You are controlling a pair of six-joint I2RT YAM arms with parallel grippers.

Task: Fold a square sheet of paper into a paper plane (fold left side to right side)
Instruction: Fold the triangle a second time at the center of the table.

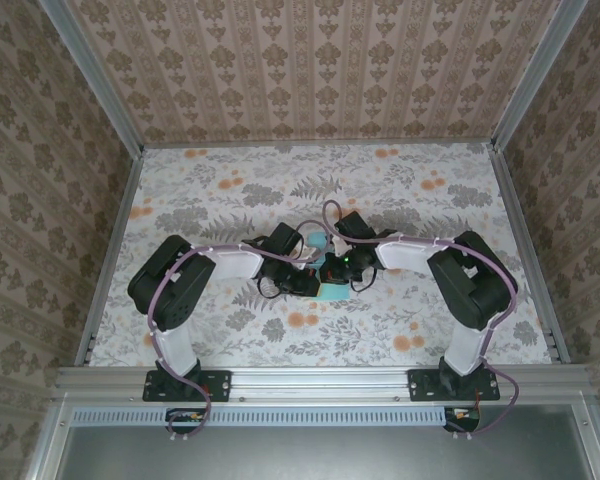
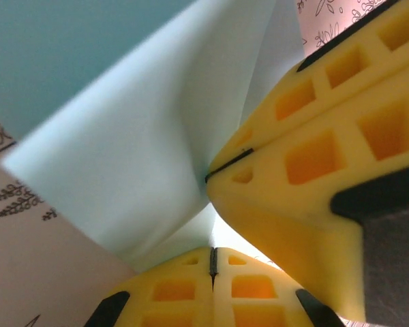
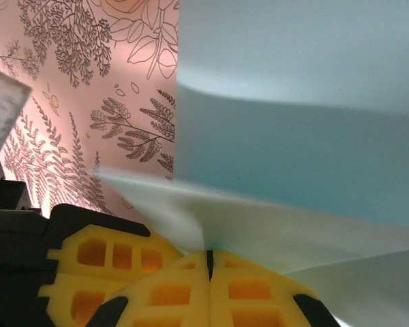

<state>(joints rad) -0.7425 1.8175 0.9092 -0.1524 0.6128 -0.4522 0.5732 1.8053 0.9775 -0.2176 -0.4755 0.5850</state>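
L gripper [image 2: 213, 257] & R gripper [image 3: 209, 262] both clamped, tips nearly touching, on the blue paper sheet [image 2: 143, 157] at mid-table [image 1: 280, 185], prob. to pin layers while setting a crease.

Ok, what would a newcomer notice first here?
The left arm and right arm meet mid-table, hunched over a bit of light-blue paper. Up close, the yellow left end effector and right end effector are each shut, seemingly pinching its folded flaps. The floral tabletop also stands out.
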